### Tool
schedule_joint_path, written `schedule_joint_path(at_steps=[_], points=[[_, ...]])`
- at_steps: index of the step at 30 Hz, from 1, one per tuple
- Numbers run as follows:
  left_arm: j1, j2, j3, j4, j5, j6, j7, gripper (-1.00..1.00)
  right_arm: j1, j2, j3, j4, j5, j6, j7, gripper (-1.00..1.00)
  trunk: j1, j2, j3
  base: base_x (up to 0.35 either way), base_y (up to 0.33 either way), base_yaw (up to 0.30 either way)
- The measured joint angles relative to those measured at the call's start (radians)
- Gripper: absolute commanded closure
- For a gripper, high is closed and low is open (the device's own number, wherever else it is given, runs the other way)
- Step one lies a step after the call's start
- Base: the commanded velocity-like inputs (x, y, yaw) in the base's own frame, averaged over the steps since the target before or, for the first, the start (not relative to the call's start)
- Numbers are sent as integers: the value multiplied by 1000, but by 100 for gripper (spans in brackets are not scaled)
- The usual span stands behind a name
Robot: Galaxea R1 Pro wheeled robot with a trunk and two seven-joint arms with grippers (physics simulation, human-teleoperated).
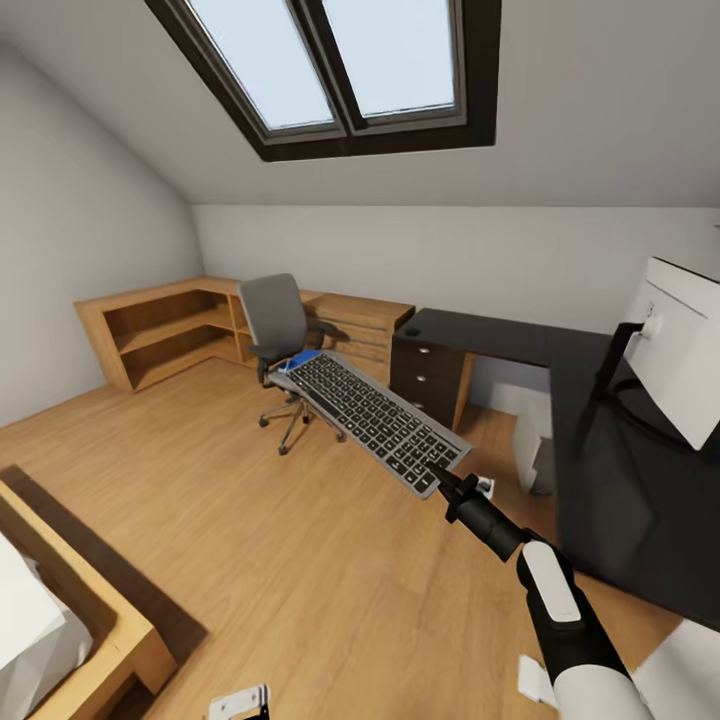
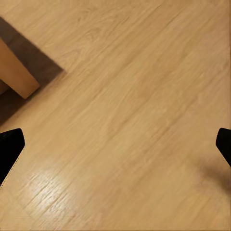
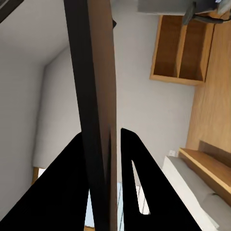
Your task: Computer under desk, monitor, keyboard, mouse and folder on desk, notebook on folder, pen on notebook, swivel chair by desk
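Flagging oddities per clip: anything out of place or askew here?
Yes. The keyboard is off the desk, held aloft, tilted, by one corner in the right hand. The folder sits on the chair.

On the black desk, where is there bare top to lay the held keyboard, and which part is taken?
The right gripper holds the keyboard in the air over the floor. The desk is bare along its back run, between the drawer-unit end and the corner. The near wing is taken by the monitor and its stand, leaving a bare strip along the front edge.
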Motion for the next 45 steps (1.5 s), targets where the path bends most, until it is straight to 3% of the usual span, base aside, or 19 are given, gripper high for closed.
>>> schedule_joint_path(at_steps=[8, 12, 18, 21, 33, 45], points=[[0, 0, -16, 2, 0, 0, 0, -100, 2, -5, -48, -1, 5, -66, -4, 100, 0, 0, 0, 315, 148, -197], [0, 0, -16, 2, 0, 0, 0, -100, 2, -5, -51, -3, 6, -99, -4, 100, 0, 0, 0, 321, 95, -259], [0, 0, -16, 5, 0, 0, 1, -100, 2, -3, -52, -3, 6, -183, -11, 100, -23, 42, 19, 327, 19, -262], [0, 0, -17, 22, 0, 0, 1, -100, 2, -3, -55, -2, 13, -263, -60, 100, -34, 63, 28, 331, 2, -262], [0, 0, -17, 52, 3, -2, 0, -100, 2, 4, -54, 0, 4, -428, -149, 100, -80, 147, 66, 150, 0, -262], [0, -7, -16, 46, 2, -5, 4, -100, 2, 6, -52, 0, -1, -495, -174, 100, -80, 147, 66, 54, 0, -169]])
